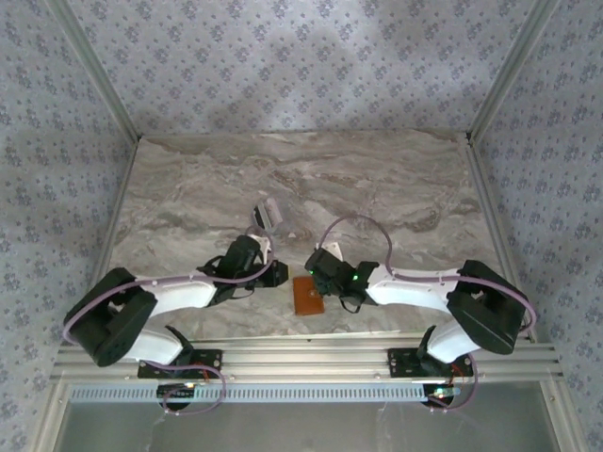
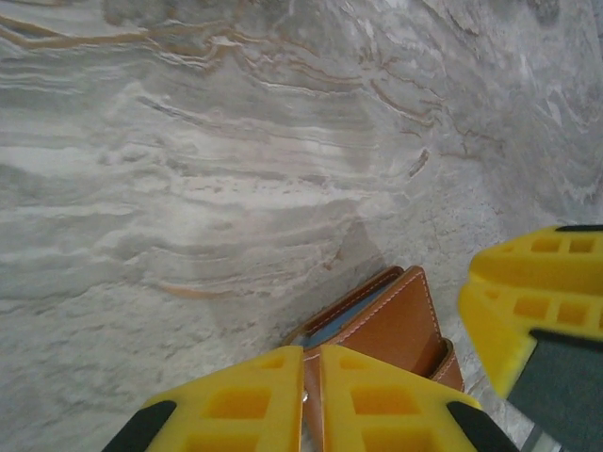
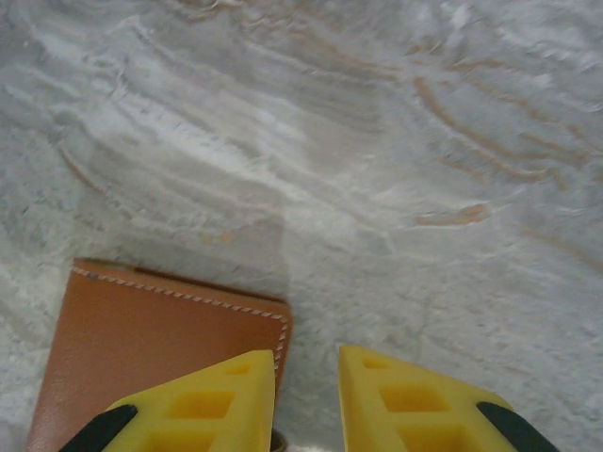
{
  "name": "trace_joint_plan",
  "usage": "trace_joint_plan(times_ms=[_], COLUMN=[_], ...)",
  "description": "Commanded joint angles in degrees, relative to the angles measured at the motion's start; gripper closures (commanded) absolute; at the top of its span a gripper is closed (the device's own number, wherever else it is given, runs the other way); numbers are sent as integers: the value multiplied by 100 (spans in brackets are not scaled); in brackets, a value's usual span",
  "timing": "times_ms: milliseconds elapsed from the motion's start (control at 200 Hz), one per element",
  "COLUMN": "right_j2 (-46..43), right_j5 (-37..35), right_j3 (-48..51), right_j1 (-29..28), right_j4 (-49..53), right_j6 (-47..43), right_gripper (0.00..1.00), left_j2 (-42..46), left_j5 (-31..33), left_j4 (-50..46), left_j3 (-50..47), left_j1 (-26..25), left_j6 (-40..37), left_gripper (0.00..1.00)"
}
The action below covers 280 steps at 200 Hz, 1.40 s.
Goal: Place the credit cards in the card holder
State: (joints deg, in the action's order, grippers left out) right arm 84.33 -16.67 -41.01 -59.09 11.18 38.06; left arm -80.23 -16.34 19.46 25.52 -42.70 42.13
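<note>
Card holder (image 1: 307, 295): small flat wallet of tan-brown leather with pale stitching along its edges. It lies on the marble just below the centre of the top view. It sits lower right in the left wrist view (image 2: 386, 325), with a blue-grey lining showing at its gaping edge, and lower left in the right wrist view (image 3: 160, 358).

Credit cards (image 1: 267, 215): possibly the small pale, dark-edged rectangle up and left of the holder. It is too small to tell.

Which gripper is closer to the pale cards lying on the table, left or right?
Left. The left gripper sits just on the robot's side of the cards; the right gripper is farther to the right, by the wallet's far edge.
</note>
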Motion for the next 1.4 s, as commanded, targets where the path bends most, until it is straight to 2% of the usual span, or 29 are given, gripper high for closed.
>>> trace_joint_plan(times_ms=[0, 340, 660, 770, 984, 1069, 1169, 1394], right_j2=[100, 168, 1133, 1461, 1821, 1817, 1678, 1267], right_j5=[54, -73, 201, 269, 140, 78, -44, -298], right_j3=[29, 150, 9, -124, -206, -179, -115, -140], right_j1=[-181, -614, -324, -155, 311, 373, 345, 190], right_j4=[-59, 7, -484, -676, -1040, -1143, -1126, -704], right_j6=[164, 289, 196, 176, 498, 556, 582, 381], right_gripper=[74, 75, 77, 78, 81, 82, 81, 72], left_j2=[-261, -905, -997, -923, -643, -387, -285, -659], left_j5=[-38, -38, 225, 210, -126, -19, -53, -295], left_j4=[391, 585, 268, -146, -865, -1093, -898, -223], left_j3=[315, 506, 653, 950, 1437, 1394, 1100, 785], left_j1=[-99, -283, -333, -149, 716, 737, 719, 684], left_j6=[21, 41, 2, -38, -199, -327, -235, -120], left_gripper=[88, 91, 92, 92, 92, 90, 90, 91])
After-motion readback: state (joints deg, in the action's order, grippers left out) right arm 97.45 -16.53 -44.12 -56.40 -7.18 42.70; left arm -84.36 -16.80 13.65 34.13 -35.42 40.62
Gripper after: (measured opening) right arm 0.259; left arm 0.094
